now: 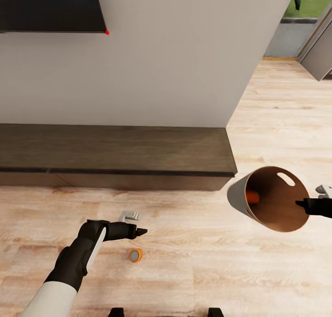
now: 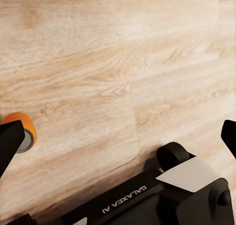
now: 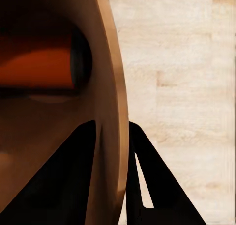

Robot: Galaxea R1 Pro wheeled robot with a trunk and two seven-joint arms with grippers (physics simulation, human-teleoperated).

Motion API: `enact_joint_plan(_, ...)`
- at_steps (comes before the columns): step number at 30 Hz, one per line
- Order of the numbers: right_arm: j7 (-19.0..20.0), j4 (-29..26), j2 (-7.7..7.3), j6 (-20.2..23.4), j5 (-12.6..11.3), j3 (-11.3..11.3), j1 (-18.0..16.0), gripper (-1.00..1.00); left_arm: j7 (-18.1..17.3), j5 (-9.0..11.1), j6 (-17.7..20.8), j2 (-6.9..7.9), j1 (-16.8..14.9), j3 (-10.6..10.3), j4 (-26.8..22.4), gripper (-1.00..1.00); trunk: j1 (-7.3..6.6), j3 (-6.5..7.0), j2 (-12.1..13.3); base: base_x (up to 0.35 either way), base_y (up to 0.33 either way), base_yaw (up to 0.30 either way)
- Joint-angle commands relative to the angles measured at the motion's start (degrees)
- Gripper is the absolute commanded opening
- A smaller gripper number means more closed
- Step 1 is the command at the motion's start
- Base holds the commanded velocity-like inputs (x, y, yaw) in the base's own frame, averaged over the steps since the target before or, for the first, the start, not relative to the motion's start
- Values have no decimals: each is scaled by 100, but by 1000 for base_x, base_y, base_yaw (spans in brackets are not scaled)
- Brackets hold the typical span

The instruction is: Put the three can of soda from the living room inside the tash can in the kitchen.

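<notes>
Orange can (image 1: pixel 135 255) upright on floor, just below-right of open left hand (image 1: pixel 139 231).

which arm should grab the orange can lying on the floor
Left. The left gripper hangs open just above the orange can on the wood floor, which shows beside one fingertip in its wrist view. The right gripper is clamped on the trash can's rim, so it's busy.
</notes>
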Motion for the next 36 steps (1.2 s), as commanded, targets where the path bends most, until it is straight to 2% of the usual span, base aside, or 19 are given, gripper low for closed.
enact_joint_plan(1,29,-1,-21,65,-144,-4,1,-100,0,2,1,0,0,1,0,100,22,-27,-42,0,0,0)
enact_joint_plan(8,35,8,-379,65,-130,-50,13,-100,9,11,2,0,0,-2,-1,100,176,-215,-322,0,0,0)
enact_joint_plan(16,38,10,-626,65,-111,-52,12,-100,10,17,2,0,2,-5,-18,100,352,-428,-643,0,0,0)
enact_joint_plan(21,38,9,-665,65,-65,-53,13,-100,12,18,2,0,5,-5,-20,100,461,-561,-844,0,0,0)
enact_joint_plan(26,38,10,-711,65,114,-56,12,-100,101,11,4,4,1,-1,-10,100,461,-604,-844,0,0,0)
enact_joint_plan(36,38,17,-742,65,150,-59,12,-100,247,6,182,15,0,-5,1,100,681,-869,-1245,0,0,0)
